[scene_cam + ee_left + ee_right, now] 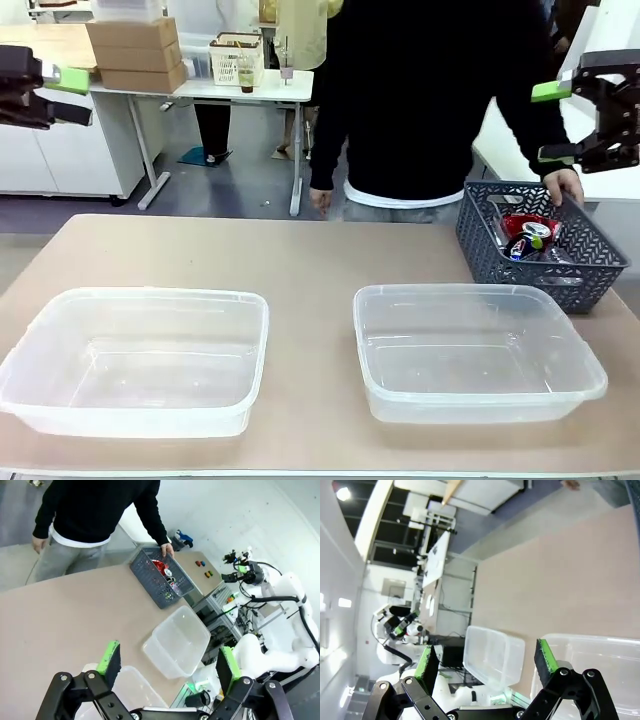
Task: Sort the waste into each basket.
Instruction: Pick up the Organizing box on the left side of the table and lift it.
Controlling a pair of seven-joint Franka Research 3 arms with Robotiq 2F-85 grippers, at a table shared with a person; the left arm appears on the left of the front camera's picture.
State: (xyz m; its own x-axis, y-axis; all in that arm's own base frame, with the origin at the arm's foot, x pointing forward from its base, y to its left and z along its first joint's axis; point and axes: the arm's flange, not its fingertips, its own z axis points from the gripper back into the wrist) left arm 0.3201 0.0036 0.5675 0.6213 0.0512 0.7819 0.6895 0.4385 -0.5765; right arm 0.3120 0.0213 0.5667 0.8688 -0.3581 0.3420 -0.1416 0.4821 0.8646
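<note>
The waste (pixel 528 235), crushed red and black-silver cans, lies heaped in the dark lattice basket (pixel 495 262) at the far right of the table (pixel 300 255). A person's hand (pixel 566 186) is on the basket's far rim. Nearer the robot, the left clear tub (pixel 150 293) and the right clear tub (pixel 450 288) stand side by side, apart, their bare bottoms showing. The left tool (pixel 68 97) and the right tool (pixel 556 122) hang high at either side, jaws spread wide, gripping nothing.

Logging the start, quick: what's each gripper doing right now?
Left gripper: jaws open, holding nothing.
Right gripper: jaws open, holding nothing.
Person's hand: on the dark basket's rim.
</note>
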